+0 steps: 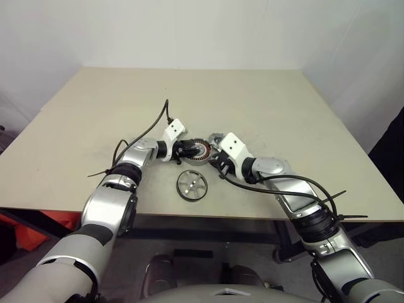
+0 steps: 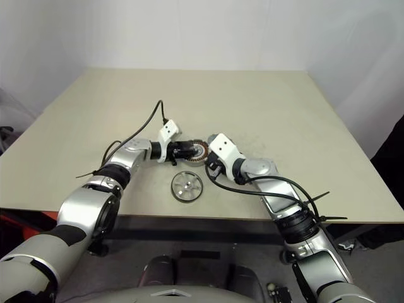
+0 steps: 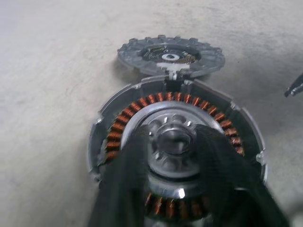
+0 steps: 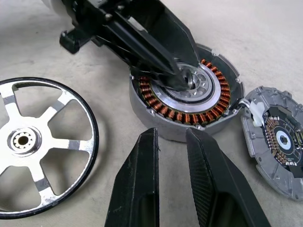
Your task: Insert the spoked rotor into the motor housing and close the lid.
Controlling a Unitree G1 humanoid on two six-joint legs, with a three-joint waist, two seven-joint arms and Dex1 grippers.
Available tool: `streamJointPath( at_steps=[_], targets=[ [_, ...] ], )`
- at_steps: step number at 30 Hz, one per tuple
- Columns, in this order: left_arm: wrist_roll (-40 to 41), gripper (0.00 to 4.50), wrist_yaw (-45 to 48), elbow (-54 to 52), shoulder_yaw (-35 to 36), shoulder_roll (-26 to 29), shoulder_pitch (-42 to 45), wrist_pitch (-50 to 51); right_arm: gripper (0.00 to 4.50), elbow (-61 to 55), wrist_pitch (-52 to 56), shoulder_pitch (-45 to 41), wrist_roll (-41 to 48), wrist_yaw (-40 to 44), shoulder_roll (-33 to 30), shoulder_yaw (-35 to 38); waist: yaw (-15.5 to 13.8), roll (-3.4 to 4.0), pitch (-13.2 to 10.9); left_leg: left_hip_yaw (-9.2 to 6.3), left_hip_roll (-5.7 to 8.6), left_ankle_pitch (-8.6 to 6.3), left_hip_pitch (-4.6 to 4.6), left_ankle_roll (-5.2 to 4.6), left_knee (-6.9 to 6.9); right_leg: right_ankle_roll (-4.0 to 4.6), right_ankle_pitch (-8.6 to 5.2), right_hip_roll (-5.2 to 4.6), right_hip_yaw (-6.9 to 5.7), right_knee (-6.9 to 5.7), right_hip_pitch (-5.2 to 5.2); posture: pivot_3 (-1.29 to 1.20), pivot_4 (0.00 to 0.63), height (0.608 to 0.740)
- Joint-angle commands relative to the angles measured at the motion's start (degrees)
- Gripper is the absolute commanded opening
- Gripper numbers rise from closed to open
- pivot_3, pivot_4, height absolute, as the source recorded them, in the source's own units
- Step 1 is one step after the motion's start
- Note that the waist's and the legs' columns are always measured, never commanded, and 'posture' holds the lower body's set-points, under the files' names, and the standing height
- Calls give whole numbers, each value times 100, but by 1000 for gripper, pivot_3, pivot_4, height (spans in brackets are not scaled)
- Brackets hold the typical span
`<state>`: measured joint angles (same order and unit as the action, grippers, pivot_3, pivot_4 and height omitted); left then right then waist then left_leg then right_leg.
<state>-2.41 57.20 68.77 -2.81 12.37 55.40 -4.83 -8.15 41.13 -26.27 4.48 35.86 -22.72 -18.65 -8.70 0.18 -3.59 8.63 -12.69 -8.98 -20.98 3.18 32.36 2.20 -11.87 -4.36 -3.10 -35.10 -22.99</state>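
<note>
On the pale counter (image 1: 284,113), near its front edge, the motor housing (image 4: 187,101) sits open-faced, its ring of copper windings around the silver hub fully exposed. Just in front of it, apart from it and lying flat, is the spoked rotor (image 4: 35,146), untouched by either hand. Beyond the housing, at its far rim, lies the lid (image 3: 170,56), face up with its inner parts showing and seemingly joined to the housing by a small pale link, though that join is hard to read.

From the robot's left, the left hand (image 4: 177,75) reaches over the housing with its two black fingers (image 3: 128,184) spread either side of the central hub; the tips rest at or on the hub, and whether they grip it cannot be told. The fingers stand partly apart, neither wide nor closed. Just beside the housing's near wall hangs the right hand (image 4: 170,137), its fingers nearly together with a narrow gap between them and nothing in that gap.

As a judgement, the task is still at its start: the housing stands ready, but the rotor is not yet picked up, let alone seated, and the lid is off. What remains is to lift the rotor, centre it over the hub, lower it home, then swing or set the lid over it
</note>
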Motion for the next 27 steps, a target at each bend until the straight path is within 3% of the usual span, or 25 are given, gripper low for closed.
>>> streamJointPath(
  at_steps=[1, 14, 19, 27],
  targets=[
    [11, 1789, -126, -133, 30, 81, 24, -62, 927, -92, -139, -150, -23, -12, -7, 113, 1, 0, 0, 0, 0, 0, 0, 0, 0, 0, 0, 0, 0, 0, 0, 0, 0, 740],
    [240, 1789, -461, -130, 287, -58, 185, -67, 927, -86, -149, -116, -34, -27, 19, 82, -2, 0, 0, 0, 0, 0, -1, 1, 1, 0, 1, 0, 0, 1, 1, 0, 0, 740],
    [196, 148, -382, -130, 258, -75, 175, -38, 927, -95, -144, -100, -37, -36, 16, 88, -2, 0, 0, 0, 1, 1, -5, 2, 0, 0, 1, 0, -1, 8, 2, 0, 0, 740],
    [238, 31, 73, -220, 223, -117, 161, 96, 927, -76, -147, -105, -42, -54, 24, 96, -2, 0, 0, 0, 1, 1, -4, 2, 0, 1, 1, 0, -1, 9, 2, 0, 0, 740]
  ],
)
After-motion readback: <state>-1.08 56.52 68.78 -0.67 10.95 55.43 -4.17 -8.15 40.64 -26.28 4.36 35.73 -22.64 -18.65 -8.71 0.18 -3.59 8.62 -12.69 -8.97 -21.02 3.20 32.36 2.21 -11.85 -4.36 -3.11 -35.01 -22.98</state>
